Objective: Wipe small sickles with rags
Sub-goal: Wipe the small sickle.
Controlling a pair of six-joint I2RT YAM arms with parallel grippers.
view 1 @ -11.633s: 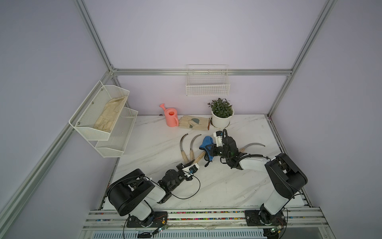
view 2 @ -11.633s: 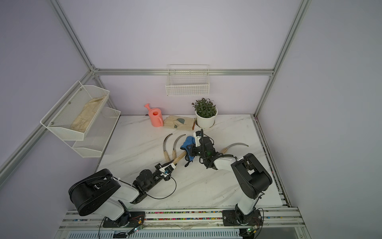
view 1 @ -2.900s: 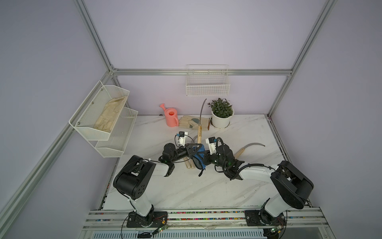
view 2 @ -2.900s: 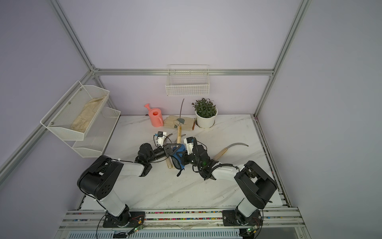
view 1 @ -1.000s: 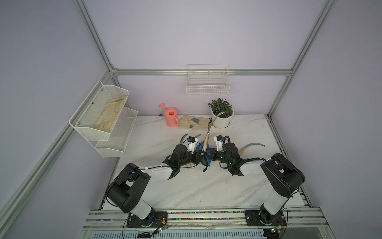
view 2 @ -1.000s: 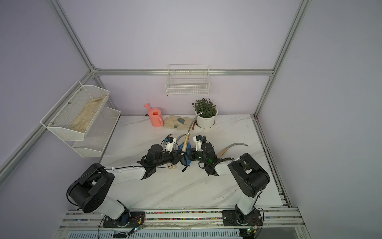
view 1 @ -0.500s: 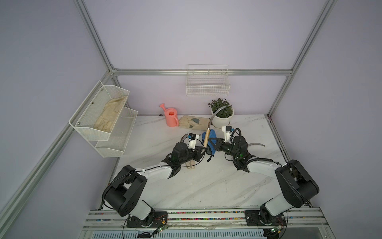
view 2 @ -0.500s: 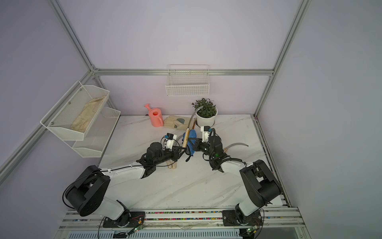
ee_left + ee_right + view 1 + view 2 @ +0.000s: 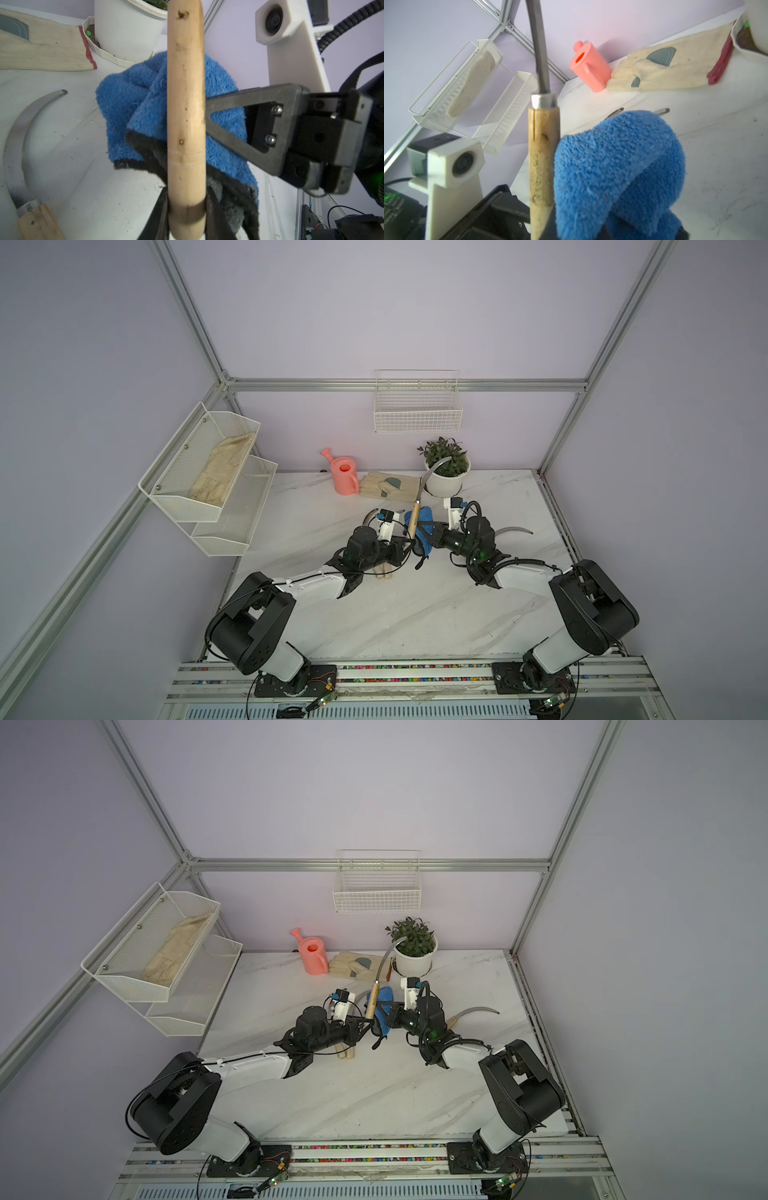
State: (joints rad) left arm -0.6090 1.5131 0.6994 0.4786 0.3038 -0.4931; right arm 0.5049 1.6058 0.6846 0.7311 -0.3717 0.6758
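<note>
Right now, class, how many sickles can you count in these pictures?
4. The upright sickle is in the left gripper; the right-hand sickle lies by the right arm; a pair of sickles lies under the left arm, partly hidden.

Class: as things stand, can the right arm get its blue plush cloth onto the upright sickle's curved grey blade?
Probably yes. The right gripper holds the blue plush cloth beside the sickle's pale wooden handle; the curved grey blade rises unobstructed above.

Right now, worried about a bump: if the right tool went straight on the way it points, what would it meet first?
Most likely the wooden handle of the sickle held near upright by the left tool, the blue rag squeezed between; depth unclear.
</note>
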